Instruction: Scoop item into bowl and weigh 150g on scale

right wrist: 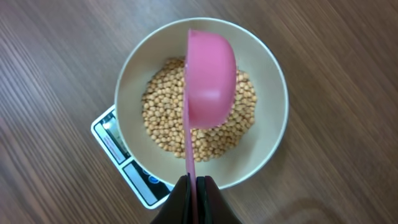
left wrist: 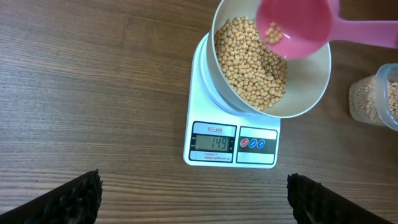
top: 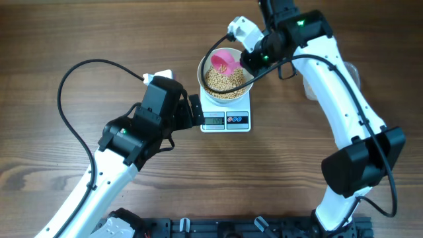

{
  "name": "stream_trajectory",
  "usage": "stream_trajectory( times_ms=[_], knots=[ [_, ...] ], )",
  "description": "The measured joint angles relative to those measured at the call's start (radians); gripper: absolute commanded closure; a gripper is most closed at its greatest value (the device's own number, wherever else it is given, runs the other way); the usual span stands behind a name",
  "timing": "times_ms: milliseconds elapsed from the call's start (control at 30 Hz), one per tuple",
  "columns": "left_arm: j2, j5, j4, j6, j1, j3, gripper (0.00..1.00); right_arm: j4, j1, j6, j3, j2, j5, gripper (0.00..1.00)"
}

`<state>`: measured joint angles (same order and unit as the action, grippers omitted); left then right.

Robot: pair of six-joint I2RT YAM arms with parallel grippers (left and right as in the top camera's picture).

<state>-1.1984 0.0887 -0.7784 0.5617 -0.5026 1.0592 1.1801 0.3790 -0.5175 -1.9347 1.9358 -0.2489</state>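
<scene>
The white bowl (top: 226, 82) stands on the white scale (top: 225, 120) and holds a heap of tan beans (left wrist: 252, 59). The scale's display (left wrist: 213, 144) reads 149. My right gripper (right wrist: 196, 186) is shut on the thin handle of a pink scoop (right wrist: 210, 74), held tipped on its side over the bowl, with a few beans (left wrist: 273, 32) left in its cup. My left gripper (left wrist: 196, 196) hangs open over bare table just left of the scale, nothing between its fingers (left wrist: 68, 199).
A clear plastic container (left wrist: 376, 96) with more beans sits to the right of the scale, partly behind my right arm (top: 344, 86) in the overhead view. Black cables (top: 79, 73) loop over the table on the left.
</scene>
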Motion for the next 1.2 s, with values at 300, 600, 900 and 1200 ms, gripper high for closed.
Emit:
stream_trajectory(
  times_ms=[300, 600, 900, 1200],
  knots=[
    [0.000, 0.000, 0.000, 0.000, 0.000, 0.000, 0.00, -0.038, 0.023, 0.002, 0.000, 0.000, 0.035, 0.96],
    [0.000, 0.000, 0.000, 0.000, 0.000, 0.000, 0.00, -0.009, 0.002, 0.072, 0.000, 0.000, 0.029, 0.96],
    [0.000, 0.000, 0.000, 0.000, 0.000, 0.000, 0.00, -0.006, -0.070, 0.094, 0.000, 0.000, -0.034, 0.96],
    [0.000, 0.000, 0.000, 0.000, 0.000, 0.000, 0.00, -0.009, -0.070, 0.061, 0.000, 0.000, 0.006, 0.96]
  ],
)
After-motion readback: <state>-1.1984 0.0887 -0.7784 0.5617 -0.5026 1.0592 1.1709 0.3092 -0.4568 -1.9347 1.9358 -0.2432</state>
